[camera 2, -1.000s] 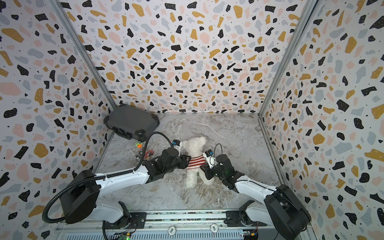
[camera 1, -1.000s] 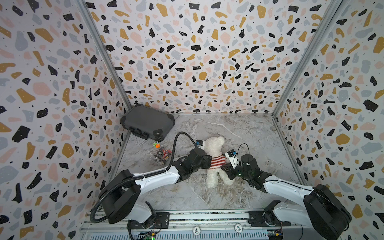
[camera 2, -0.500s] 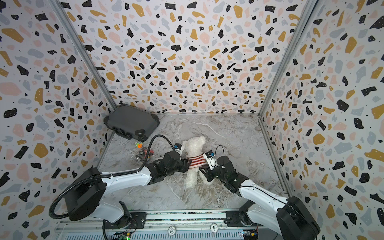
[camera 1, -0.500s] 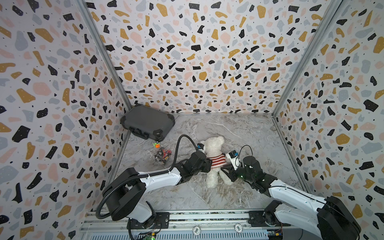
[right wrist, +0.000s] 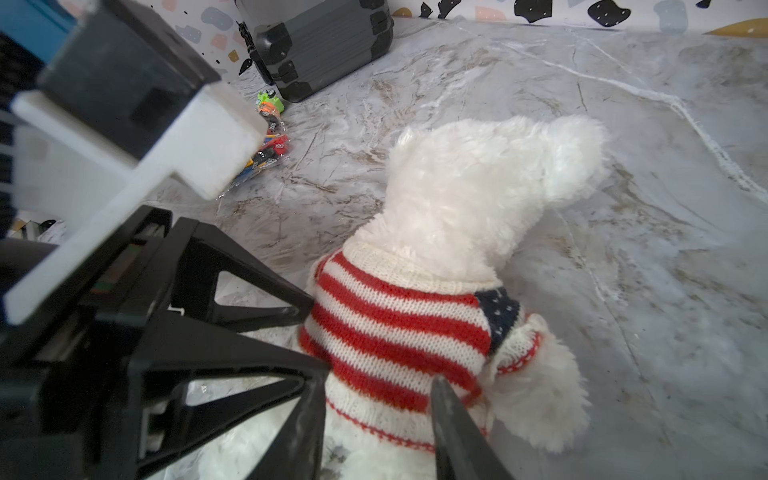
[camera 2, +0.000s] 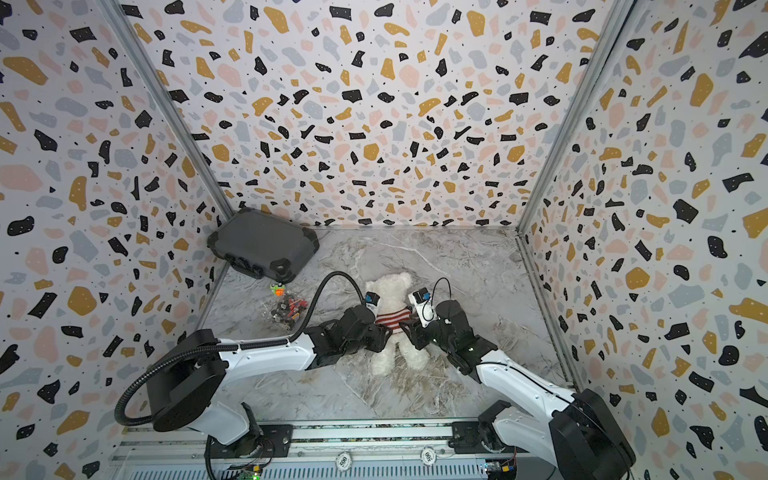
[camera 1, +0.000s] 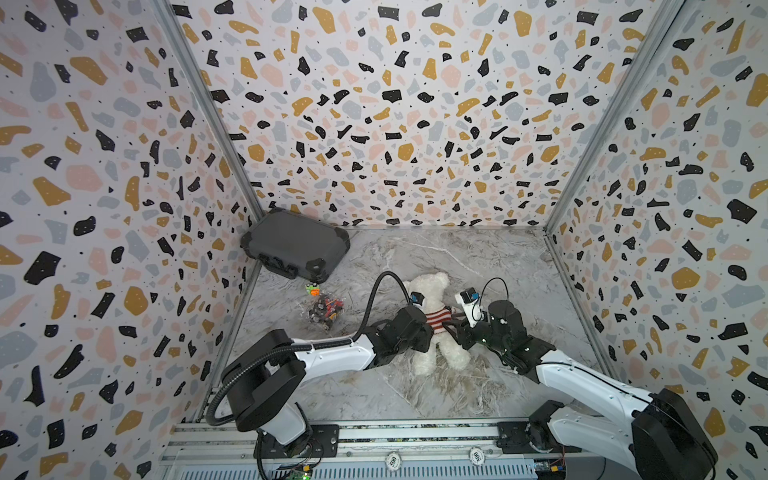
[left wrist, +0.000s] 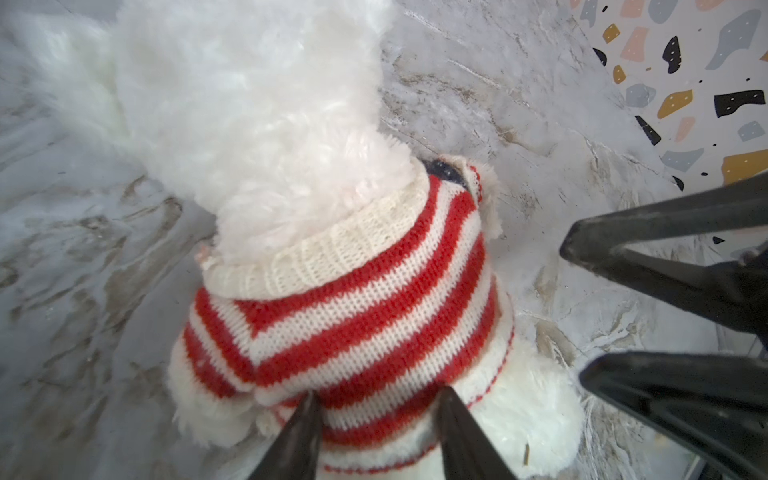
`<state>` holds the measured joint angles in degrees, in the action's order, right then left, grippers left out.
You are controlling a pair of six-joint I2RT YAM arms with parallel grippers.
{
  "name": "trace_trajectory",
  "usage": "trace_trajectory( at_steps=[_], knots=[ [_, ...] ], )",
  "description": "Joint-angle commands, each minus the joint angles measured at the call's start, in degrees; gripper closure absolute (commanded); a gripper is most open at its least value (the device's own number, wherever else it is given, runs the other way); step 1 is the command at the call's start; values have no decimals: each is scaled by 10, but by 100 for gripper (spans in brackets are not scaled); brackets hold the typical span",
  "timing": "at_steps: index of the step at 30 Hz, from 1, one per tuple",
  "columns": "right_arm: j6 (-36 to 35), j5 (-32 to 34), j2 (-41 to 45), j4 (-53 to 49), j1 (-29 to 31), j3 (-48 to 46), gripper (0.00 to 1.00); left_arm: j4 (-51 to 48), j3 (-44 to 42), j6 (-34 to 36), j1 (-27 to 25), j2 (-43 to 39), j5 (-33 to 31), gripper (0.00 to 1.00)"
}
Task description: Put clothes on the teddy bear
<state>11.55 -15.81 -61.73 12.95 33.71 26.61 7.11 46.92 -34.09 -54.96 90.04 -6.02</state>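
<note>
**Right grip released, sweater seated on bear**

The teddy bear (camera 1: 428, 286) is found lying on the marbled table (camera 1: 478, 257), between the two arms, with its head toward the back wall and its legs toward the arm bases. Its place is unchanged from a second ago.

One change is recorded. The right gripper (left wrist: 571, 309), closed a second ago, is now seen with its fingers (left wrist: 665, 224) moderately apart. The bear's sweater and fur show between them and nothing is held. The tips stand just beside the bear's sleeved arm.

The striped sweater (right wrist: 395, 332) is seen over the torso, with the collar round the neck and an arm through a sleeve. The release is therefore judged to mark the end of a pull on that side. The dressing is judged nearly done, with at most the hem left to be drawn down.

The left gripper (left wrist: 377, 397) is set against the sweater's lower edge. Its fingers (left wrist: 299, 436) are narrowly apart, with knit lying between them. Whether the fabric is actually pinched cannot be told.
</note>
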Motion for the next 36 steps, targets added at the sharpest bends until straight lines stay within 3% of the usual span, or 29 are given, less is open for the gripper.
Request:
trace_trajectory(
  at_steps=[1,7,10,18,22,27,33,36],
  knots=[
    [5,-7,16,10,-7,-5,58,-4,13,13,-4,3,5,68],
    [1,-9,15,9,-14,-8,59,-7,-3,8,-13,1,8,94],
    [2,-11,17,9,-14,-11,58,-6,-13,4,-20,-3,8,100],
    [-2,-13,21,4,-12,-10,58,1,-33,-3,-27,-8,16,100],
    [-16,-8,9,-6,0,2,51,9,-41,-9,-28,-40,6,100],
    [-33,21,-17,-13,25,25,39,15,-52,-17,-22,-80,-17,84],
    [-60,76,-70,-10,54,58,30,35,-94,-46,1,-121,-26,74],
    [-66,96,-100,-9,67,69,28,45,-122,-61,19,-150,-34,59]
  ],
)
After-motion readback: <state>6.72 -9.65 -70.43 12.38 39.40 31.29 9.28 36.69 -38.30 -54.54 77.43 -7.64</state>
